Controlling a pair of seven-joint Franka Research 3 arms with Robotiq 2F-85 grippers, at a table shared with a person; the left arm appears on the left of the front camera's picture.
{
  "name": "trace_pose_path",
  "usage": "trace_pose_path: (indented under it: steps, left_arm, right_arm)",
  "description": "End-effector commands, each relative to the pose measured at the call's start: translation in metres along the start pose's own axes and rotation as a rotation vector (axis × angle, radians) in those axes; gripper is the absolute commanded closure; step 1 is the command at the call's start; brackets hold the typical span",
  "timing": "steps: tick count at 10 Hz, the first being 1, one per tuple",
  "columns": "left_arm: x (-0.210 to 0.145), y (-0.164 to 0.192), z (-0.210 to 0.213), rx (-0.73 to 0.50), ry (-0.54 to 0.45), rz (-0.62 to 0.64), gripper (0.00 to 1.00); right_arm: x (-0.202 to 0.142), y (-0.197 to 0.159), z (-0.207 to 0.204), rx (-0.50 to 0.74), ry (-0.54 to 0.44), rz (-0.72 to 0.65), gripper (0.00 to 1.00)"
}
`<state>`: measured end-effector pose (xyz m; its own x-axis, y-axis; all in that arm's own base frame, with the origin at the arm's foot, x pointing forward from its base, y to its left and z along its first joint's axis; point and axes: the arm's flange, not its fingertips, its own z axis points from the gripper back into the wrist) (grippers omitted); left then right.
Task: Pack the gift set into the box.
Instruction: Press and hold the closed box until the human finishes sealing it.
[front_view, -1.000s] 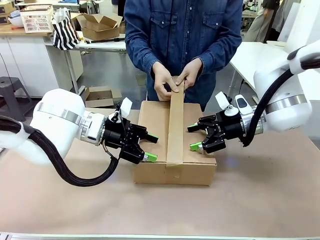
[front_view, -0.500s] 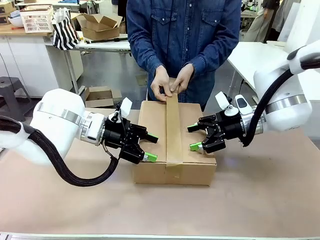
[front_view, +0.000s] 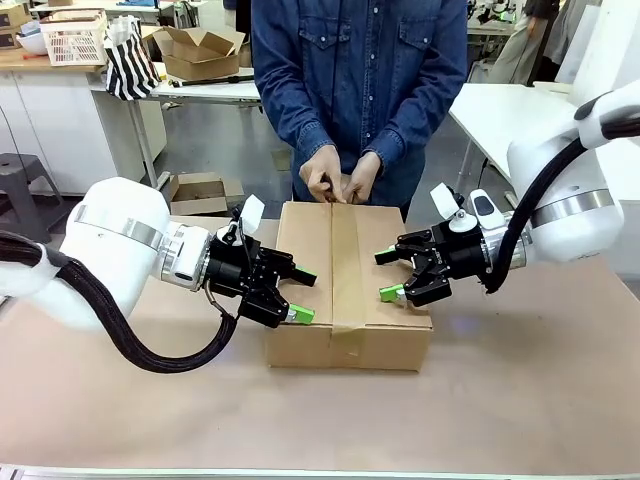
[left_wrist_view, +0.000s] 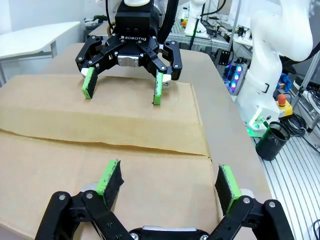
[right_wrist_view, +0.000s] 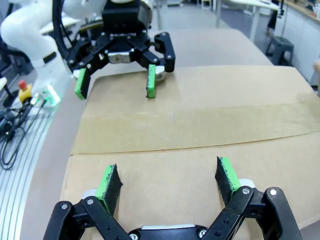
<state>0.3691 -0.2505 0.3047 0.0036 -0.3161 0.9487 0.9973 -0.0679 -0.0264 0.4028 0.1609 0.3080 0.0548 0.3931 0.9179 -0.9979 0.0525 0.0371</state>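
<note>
Large brown corrugated cardboard box (front_view: 348, 285) sits closed mid-desk, both tools spread wide, left tool (front_view: 302, 295) and right tool (front_view: 389, 275) resting on its lid edges, best kept steady while person's hands (front_view: 338, 185) press brown tape strip (right_wrist_view: 200, 125); wrist views reveal the seam.

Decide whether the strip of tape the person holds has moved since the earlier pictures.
Yes. The tape has come down flat onto the box top; the person's hands now press it at the far edge.
</note>
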Motion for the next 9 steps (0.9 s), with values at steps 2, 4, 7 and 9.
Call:
trace_pose_path:
  steps: [2,4,7,9]
  left_arm:
    - [-0.0019,-0.0006,0.0002,-0.004,0.002,0.002,0.0]
    - [-0.0019,-0.0006,0.0002,-0.004,0.002,0.002,0.0]
    - [-0.0019,-0.0006,0.0002,-0.004,0.002,0.002,0.0]
    - [-0.0019,-0.0006,0.0002,-0.004,0.002,0.002,0.0]
  right_arm:
    - [-0.0018,0.0024,-0.0018,-0.008,-0.003,-0.011,0.0]
    - [-0.0018,0.0024,-0.0018,-0.008,-0.003,-0.011,0.0]
    - [-0.0018,0.0024,-0.0018,-0.008,-0.003,-0.011,0.0]
    - [-0.0018,0.0024,-0.0018,-0.008,-0.003,-0.011,0.0]
